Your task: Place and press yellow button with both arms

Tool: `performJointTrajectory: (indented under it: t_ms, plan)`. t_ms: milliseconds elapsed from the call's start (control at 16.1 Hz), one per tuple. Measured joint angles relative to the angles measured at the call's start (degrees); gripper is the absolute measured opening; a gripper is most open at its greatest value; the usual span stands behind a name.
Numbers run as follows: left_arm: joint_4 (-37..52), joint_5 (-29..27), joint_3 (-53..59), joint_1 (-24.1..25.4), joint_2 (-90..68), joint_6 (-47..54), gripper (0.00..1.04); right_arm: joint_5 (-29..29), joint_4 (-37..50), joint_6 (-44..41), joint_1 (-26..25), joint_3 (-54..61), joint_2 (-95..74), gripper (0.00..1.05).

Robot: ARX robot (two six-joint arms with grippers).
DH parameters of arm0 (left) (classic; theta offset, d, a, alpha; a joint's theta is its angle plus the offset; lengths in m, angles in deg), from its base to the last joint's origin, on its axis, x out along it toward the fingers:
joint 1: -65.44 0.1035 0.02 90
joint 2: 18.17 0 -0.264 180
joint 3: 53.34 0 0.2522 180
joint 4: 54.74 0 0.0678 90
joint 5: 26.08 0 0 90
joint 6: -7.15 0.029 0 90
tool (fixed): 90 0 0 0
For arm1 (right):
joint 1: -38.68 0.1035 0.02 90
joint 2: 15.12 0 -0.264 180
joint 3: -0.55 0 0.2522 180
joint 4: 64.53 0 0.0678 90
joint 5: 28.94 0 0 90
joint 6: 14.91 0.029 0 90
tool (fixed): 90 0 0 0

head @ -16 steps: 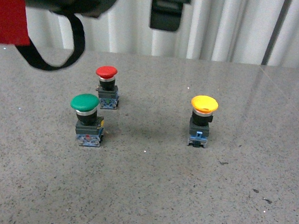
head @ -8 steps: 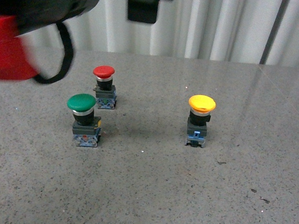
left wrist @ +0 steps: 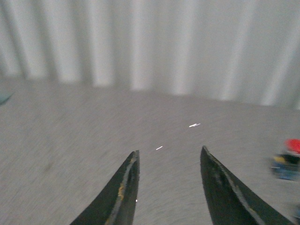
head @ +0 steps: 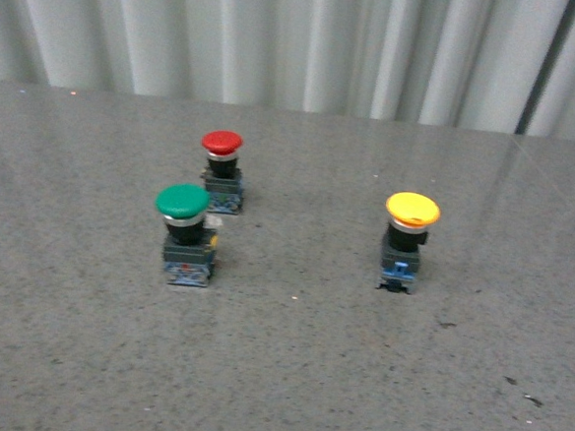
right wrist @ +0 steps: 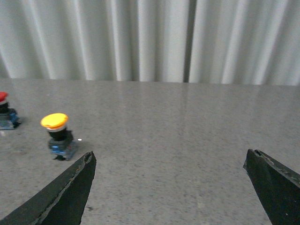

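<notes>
Left arm gone frm front view; yellow button (head: 406,242) upright, cap up; left claw (left wrist: 169,151) & right claw (right wrist: 169,153) both spread.

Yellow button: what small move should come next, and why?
Probably swing the right end effector toward the yellow button. The end effector is open and empty, and the button stands upright and untouched, off to one side of its gap rather than between the jaws.

Table (head: 286,383) — yellow button (head: 407,242), two others (head: 188,236) (head: 221,171)
</notes>
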Motion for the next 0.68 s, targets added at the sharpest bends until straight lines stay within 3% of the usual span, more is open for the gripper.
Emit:
performJointTrajectory:
  t_ms: [62,124,248,310,681]
  plan:
    - [0.0,3.2,2.9,-4.0,7.4,0.2,0.21,0.6,-0.6,0.0,0.0,0.0,0.0,0.98]
    - [-1.8,-3.3,8.8,-9.5,12.7,0.0,0.02,0.5,-0.1,0.0,0.0,0.0,0.0,0.98]
    - [-3.9,-11.9,12.3,-17.4,17.9,-0.1,0.02,0.6,-0.1,0.0,0.0,0.0,0.0,0.98]
    - [-4.3,-12.8,12.8,-19.8,19.0,0.0,0.02,0.5,-0.2,0.0,0.0,0.0,0.0,0.98]
    - [-6.8,-13.5,14.6,-19.6,23.9,0.0,0.02,0.5,-0.1,0.0,0.0,0.0,0.0,0.98]
